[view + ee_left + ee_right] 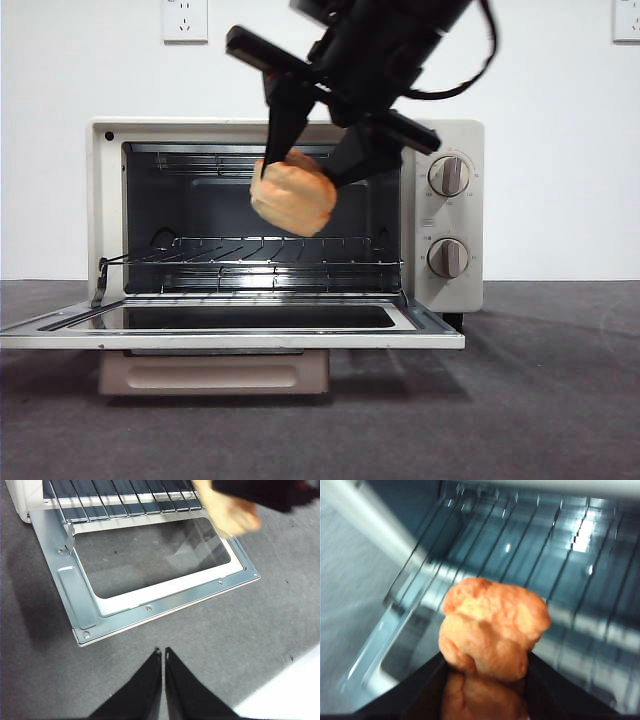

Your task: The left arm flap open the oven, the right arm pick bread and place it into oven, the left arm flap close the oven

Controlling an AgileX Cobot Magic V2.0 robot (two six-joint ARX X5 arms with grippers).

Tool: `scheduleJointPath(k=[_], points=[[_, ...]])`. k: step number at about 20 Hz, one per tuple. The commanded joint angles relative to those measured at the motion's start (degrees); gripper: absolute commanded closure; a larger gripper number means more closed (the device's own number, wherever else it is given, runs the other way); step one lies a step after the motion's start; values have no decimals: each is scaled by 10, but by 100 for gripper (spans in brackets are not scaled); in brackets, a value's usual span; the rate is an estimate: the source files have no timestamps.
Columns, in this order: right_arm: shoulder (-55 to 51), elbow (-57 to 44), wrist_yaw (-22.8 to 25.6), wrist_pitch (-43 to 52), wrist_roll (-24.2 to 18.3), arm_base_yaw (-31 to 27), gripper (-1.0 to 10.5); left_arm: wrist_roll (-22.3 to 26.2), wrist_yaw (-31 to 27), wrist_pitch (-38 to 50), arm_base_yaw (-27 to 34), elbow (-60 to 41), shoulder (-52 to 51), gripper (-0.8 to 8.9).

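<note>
The cream-white oven (450,135) stands with its door (235,335) flapped down flat and its wire rack (260,250) bare. My right gripper (300,175) comes in from above, shut on the golden-orange bread (292,196), and holds it in the air at the oven's mouth, above the rack. In the right wrist view the bread (492,625) sits between my two jaws over the rack (545,555). My left gripper (163,652) is shut and empty, above the grey table in front of the open door (165,595). The bread (232,512) shows blurred there too.
The oven's two round knobs (448,175) are on its right panel. Its beige bar handle (215,372) hangs under the lowered door. Grey table (540,400) stretches to the right of the oven. A white wall with sockets (185,18) stands behind.
</note>
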Motion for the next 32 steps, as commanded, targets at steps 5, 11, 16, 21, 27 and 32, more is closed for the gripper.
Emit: scheduleJointPath(k=[5,11,16,21,27,32], points=[[63,32,86,54,37,3,740,-1,3,3,0,3,2,798],[86,32,141,83,53,3,693,-1,3,3,0,3,-3,798],[90,32,144,80,53,-1,669,-1,3,2,0,3,-6,798],[90,32,144,74,53,-2,555,-1,3,2,0,3,-6,798],[85,32,138,71,52,5,554,-1,3,2,0,3,-5,798],[49,32,145,39,46,15,554,-1,3,3,0,3,-5,798]])
